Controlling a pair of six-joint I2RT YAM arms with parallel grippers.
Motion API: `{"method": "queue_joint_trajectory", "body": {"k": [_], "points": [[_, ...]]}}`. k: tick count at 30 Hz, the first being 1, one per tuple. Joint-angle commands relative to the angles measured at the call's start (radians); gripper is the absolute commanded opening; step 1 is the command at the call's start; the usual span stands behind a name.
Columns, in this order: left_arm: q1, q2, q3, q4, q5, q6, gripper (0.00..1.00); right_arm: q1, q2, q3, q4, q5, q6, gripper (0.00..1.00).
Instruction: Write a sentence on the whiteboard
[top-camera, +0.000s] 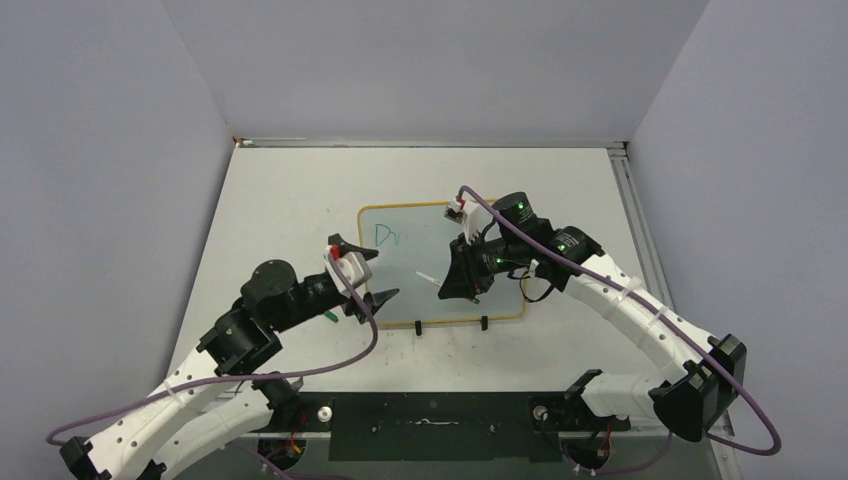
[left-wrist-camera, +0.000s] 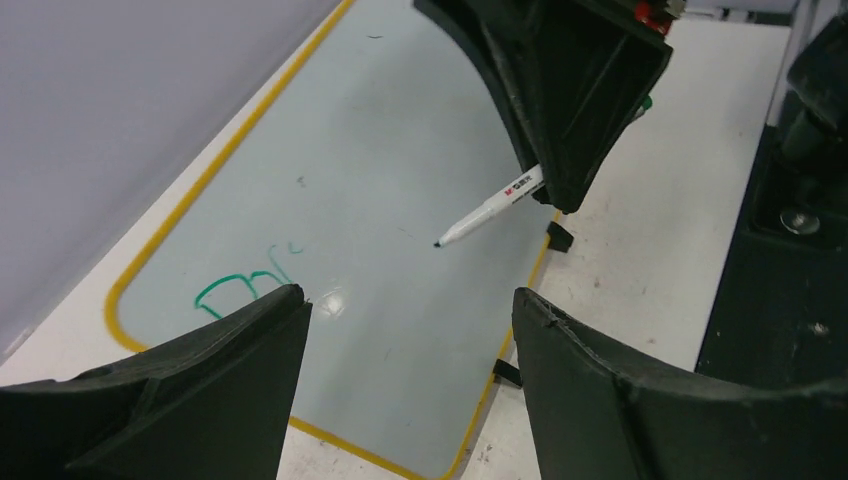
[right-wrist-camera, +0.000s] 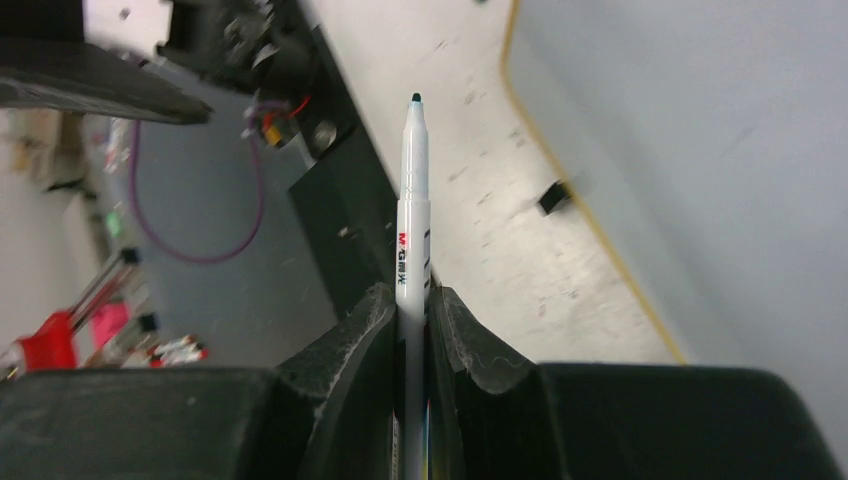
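Note:
The whiteboard (top-camera: 420, 300) lies flat mid-table, white with a thin yellow frame and two black clip feet at its near edge. It also shows in the left wrist view (left-wrist-camera: 380, 170) and the right wrist view (right-wrist-camera: 720, 150). Green letters reading roughly "Dr" (top-camera: 389, 236) sit at its top left; the left wrist view shows them too (left-wrist-camera: 240, 288). My right gripper (top-camera: 458, 287) is shut on a white marker (right-wrist-camera: 413, 200), whose tip (left-wrist-camera: 438, 244) hangs well above the board's middle. My left gripper (top-camera: 385, 297) is open and empty over the board's near left corner.
A black base plate (top-camera: 430, 425) lies along the near table edge between the arm bases. Grey walls enclose the table on the left, back and right. Purple cables loop from both arms.

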Motion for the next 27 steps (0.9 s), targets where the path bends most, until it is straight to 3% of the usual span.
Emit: {"method": "queue_joint_trajectory", "body": {"k": [1, 10, 17, 24, 27], "points": [[-0.171, 0.046, 0.009, -0.074, -0.162, 0.144, 0.72, 0.002, 0.027, 0.007, -0.084, -0.289, -0.025, 0.05], [-0.397, 0.198, 0.060, -0.107, -0.271, 0.238, 0.74, 0.040, 0.057, 0.026, -0.177, -0.285, -0.082, 0.05], [-0.433, 0.258, 0.078, -0.065, -0.266, 0.260, 0.74, 0.077, 0.082, 0.034, -0.195, -0.262, -0.106, 0.05], [-0.472, 0.342, 0.125, -0.105, -0.197, 0.210, 0.34, 0.074, 0.075, 0.037, -0.170, -0.276, -0.100, 0.05], [-0.474, 0.351, 0.113, -0.065, -0.159, 0.136, 0.02, 0.061, 0.052, 0.009, -0.112, -0.269, -0.057, 0.06]]}}
